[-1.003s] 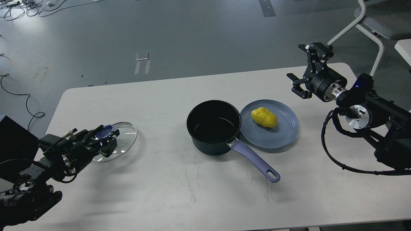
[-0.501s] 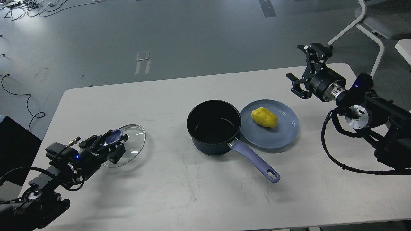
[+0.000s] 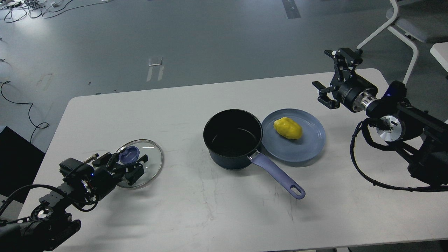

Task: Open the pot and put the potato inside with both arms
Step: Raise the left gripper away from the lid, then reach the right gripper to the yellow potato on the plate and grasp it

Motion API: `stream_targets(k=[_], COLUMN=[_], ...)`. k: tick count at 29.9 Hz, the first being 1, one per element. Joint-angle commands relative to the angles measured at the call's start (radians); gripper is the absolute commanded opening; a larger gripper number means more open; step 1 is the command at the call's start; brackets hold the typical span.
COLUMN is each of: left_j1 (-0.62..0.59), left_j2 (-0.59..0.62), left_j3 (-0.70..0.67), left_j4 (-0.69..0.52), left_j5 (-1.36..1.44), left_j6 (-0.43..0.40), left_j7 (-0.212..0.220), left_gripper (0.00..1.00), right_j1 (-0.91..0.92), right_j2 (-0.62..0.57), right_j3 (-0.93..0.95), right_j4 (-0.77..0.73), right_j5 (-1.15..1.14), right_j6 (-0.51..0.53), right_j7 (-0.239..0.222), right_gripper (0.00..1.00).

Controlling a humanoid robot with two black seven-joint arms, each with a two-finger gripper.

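The dark navy pot [image 3: 232, 139] stands open at the table's middle, its lavender handle [image 3: 277, 175] pointing front right. The yellow potato [image 3: 287, 127] lies on a blue-grey plate [image 3: 309, 148] touching the pot's right side. My left gripper [image 3: 128, 163] at the front left is opening around the blue knob of a glass lid [image 3: 151, 161], which rests on the table. My right gripper [image 3: 331, 75] is open and empty, raised above the table's far right, beyond the plate.
The white table [image 3: 210, 217] has its far edge behind the pot. A white chair [image 3: 406, 24] and another table's corner [image 3: 440, 52] stand at the back right. A black box [image 3: 15, 154] sits left of the table. Cables lie on the floor.
My left gripper has carried the glass lid to the right and toward the front, down onto the table. The right gripper has hardly moved.
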Motion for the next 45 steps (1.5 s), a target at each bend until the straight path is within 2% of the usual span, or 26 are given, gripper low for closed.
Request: stream_targets(k=[1, 8, 11, 16, 19, 22, 25, 26, 27, 28, 29, 30, 32, 35, 38, 45], left_j1=[-0.015, -0.101, -0.130, -0.209, -0.226, -0.257, -0.311, -0.324, -0.326, -0.326, -0.325, -0.322, -0.317, -0.314, -0.308, -0.268], left_j2=[-0.014, -0.014, 0.002, 0.069, 0.085, 0.078, 0.077, 0.075, 0.074, 0.071, 0.060, 0.052, 0.051, 0.051, 0.052, 0.049], left_j3=[-0.007, -0.012, -0.014, -0.024, -0.070, -0.130, -0.202, -0.246, -0.300, -0.329, -0.389, -0.443, -0.475, -0.497, -0.491, -0.486], left_j4=[-0.016, -0.039, -0.095, -0.293, -0.370, -0.378, -0.378, -0.384, -0.391, -0.392, -0.394, -0.394, -0.394, -0.394, -0.386, -0.383], left_j5=[-0.014, -0.188, -0.263, -0.416, -0.537, -0.681, -0.829, -0.914, -1.012, -1.062, -1.156, -1.227, -1.268, -1.285, -1.285, -1.279], left_j6=[0.001, 0.001, 0.001, 0.001, 0.001, 0.001, -0.078, -0.139, -0.201, -0.235, -0.293, -0.343, -0.378, -0.437, -0.479, -0.484], left_j7=[0.000, 0.000, 0.000, 0.000, 0.000, 0.000, 0.000, 0.060, 0.151, 0.194, 0.273, 0.343, 0.401, 0.454, 0.448, 0.438], left_gripper=[0.97, 0.98, 0.98, 0.98, 0.98, 0.98, 0.98, 0.98, 0.98, 0.98, 0.98, 0.98, 0.98, 0.98, 0.98, 0.98], right_j1=[0.001, -0.001, -0.002, -0.001, 0.007, 0.018, 0.036, 0.050, 0.065, 0.076, 0.099, 0.126, 0.151, 0.192, 0.217, 0.220], right_j2=[0.000, 0.000, 0.000, -0.001, 0.000, -0.003, -0.012, -0.015, -0.018, -0.024, -0.044, -0.060, -0.067, -0.084, -0.095, -0.087], right_j3=[-0.001, -0.002, -0.002, -0.007, -0.037, -0.063, -0.095, -0.126, -0.160, -0.177, -0.213, -0.258, -0.302, -0.408, -0.474, -0.579], right_j4=[0.000, 0.000, 0.000, 0.003, 0.006, 0.009, 0.014, 0.017, 0.020, 0.020, 0.020, 0.020, 0.020, 0.014, -0.015, -0.109], right_j5=[-0.001, -0.018, -0.029, -0.072, -0.150, -0.217, -0.328, -0.425, -0.536, -0.597, -0.716, -0.828, -0.921, -1.100, -1.228, -1.331], right_j6=[0.003, 0.004, 0.004, 0.012, 0.015, 0.017, 0.017, 0.017, 0.017, 0.015, 0.004, -0.002, -0.014, -0.058, -0.077, -0.163], right_j7=[0.000, 0.000, 0.000, 0.000, 0.001, 0.014, 0.041, 0.085, 0.162, 0.204, 0.277, 0.325, 0.328, 0.328, 0.328, 0.328], right_gripper=[1.00, 1.00, 1.00, 1.00, 1.00, 1.00, 1.00, 1.00, 1.00, 1.00, 1.00, 1.00, 1.00, 1.00, 1.00, 0.97])
